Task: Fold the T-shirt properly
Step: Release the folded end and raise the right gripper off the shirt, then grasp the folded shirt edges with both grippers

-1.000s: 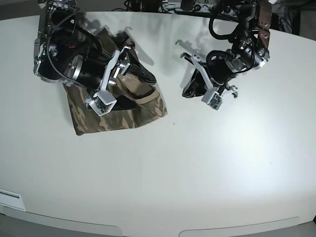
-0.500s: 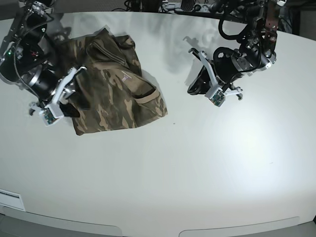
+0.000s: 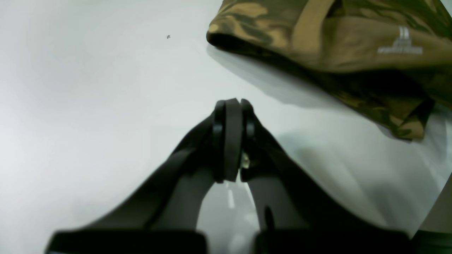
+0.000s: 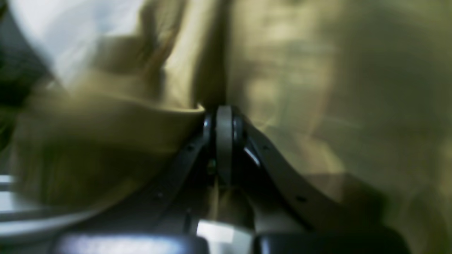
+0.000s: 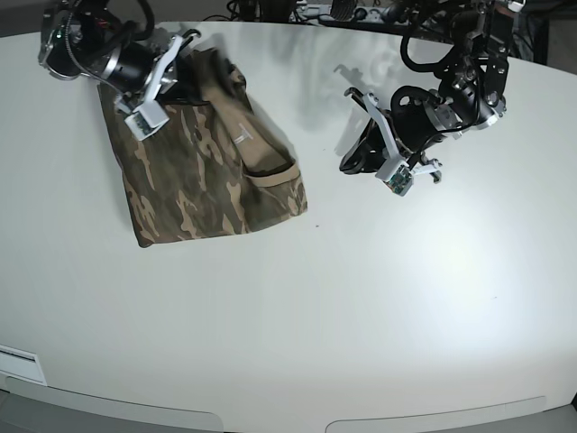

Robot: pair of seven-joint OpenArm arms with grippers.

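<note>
I see the table (image 5: 361, 298) carrying the T-shirt (image 5: 194, 171) toward its far left corner, bunched into a rough block whose long axis runs from the far edge toward the near edge. My right hand (image 5: 171, 68) is at the shirt's far end, over the cloth; in its wrist view the fingers are pressed together, and whether they pinch any fabric I cannot tell through the blur. My left hand (image 5: 353, 161) sits well apart toward the table's right, fingers together, holding nothing. So I judge the right arm the nearer 1 for the next fold.
</note>
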